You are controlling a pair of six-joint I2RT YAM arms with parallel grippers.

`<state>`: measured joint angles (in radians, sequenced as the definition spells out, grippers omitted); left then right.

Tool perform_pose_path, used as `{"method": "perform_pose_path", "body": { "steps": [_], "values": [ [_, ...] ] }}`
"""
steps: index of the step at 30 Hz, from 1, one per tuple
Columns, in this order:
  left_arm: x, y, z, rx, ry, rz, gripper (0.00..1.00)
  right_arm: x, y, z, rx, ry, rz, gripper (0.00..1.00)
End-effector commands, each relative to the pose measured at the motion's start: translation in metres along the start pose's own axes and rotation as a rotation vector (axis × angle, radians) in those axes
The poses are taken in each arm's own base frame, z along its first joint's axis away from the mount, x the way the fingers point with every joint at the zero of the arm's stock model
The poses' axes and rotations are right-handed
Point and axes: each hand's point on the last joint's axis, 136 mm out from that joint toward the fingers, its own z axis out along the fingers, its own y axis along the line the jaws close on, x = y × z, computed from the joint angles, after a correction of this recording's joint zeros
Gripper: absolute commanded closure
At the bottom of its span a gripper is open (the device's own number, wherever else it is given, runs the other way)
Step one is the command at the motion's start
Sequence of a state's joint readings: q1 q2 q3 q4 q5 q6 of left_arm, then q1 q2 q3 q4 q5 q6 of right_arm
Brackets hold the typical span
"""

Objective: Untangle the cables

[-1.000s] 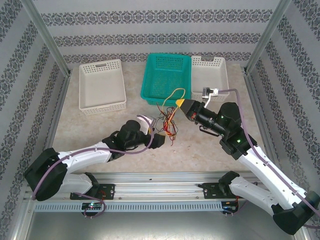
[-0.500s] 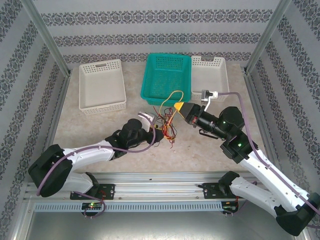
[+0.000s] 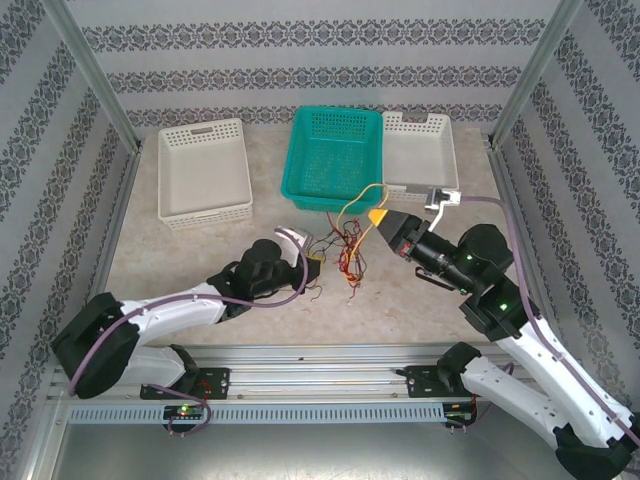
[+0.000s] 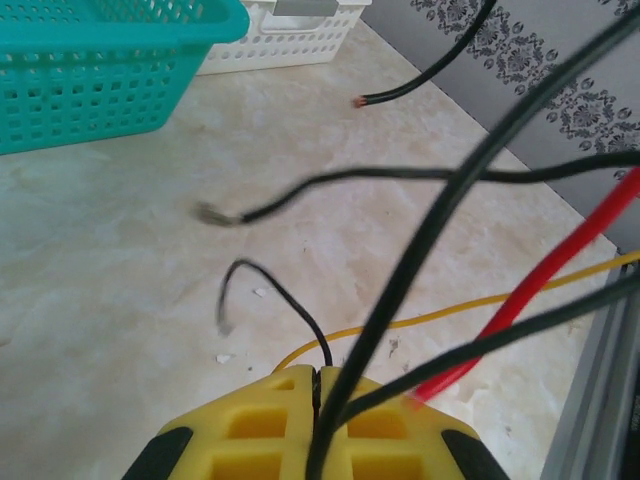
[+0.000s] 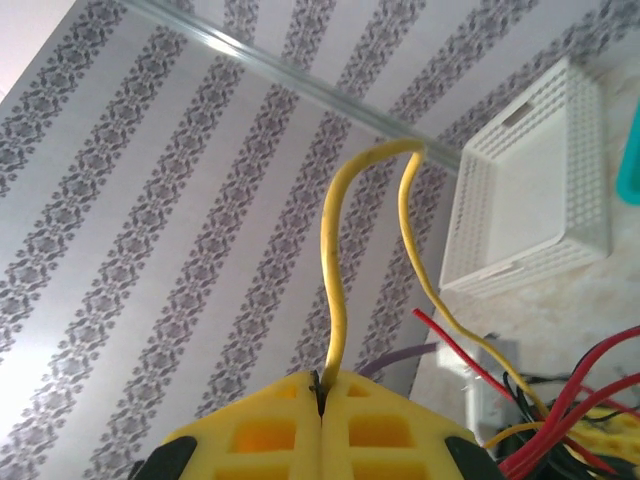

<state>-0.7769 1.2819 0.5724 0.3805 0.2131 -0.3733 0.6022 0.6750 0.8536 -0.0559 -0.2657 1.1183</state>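
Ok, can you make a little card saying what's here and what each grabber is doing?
Left gripper: shut on a black cable
Right gripper: shut on a yellow cable
Cables: red, yellow and black tangle between the grippers
Baskets: teal basket at the back, left white basket and right white basket beside it

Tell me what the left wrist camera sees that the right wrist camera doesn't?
Left wrist view: the left gripper pinches a black cable, and loose black ends dangle above the table. Right wrist view: the right gripper pinches a yellow cable that loops up in front of the striped wall. Both: a shut gripper, red cables and a white basket.
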Motion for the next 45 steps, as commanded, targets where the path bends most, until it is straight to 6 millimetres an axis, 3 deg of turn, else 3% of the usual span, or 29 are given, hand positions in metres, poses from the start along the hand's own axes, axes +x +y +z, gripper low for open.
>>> {"method": "perform_pose_path", "body": {
  "steps": [1, 5, 16, 22, 34, 45],
  "values": [
    [0.015, 0.011, -0.017, -0.051, 0.058, -0.006, 1.0, -0.023, 0.002, -0.016, 0.057, -0.095, -0.09, 1.0],
    [0.015, 0.022, -0.037, -0.124, 0.065, -0.049, 1.0, -0.037, -0.012, -0.029, 0.121, -0.163, -0.115, 1.0],
    [-0.016, 0.061, -0.101, -0.333, 0.045, -0.207, 1.0, -0.059, -0.059, -0.062, 0.339, -0.285, -0.156, 1.0],
    [-0.02, 0.082, -0.133, -0.445, 0.092, -0.262, 1.0, -0.071, -0.072, -0.085, 0.447, -0.356, -0.199, 1.0],
    [-0.039, 0.1, -0.178, -0.557, 0.11, -0.316, 1.0, -0.071, -0.116, -0.132, 0.73, -0.432, -0.192, 1.0],
    [-0.041, 0.124, -0.201, -0.633, 0.096, -0.33, 1.0, -0.066, -0.145, -0.154, 0.892, -0.418, -0.204, 1.0]
  ]
}}
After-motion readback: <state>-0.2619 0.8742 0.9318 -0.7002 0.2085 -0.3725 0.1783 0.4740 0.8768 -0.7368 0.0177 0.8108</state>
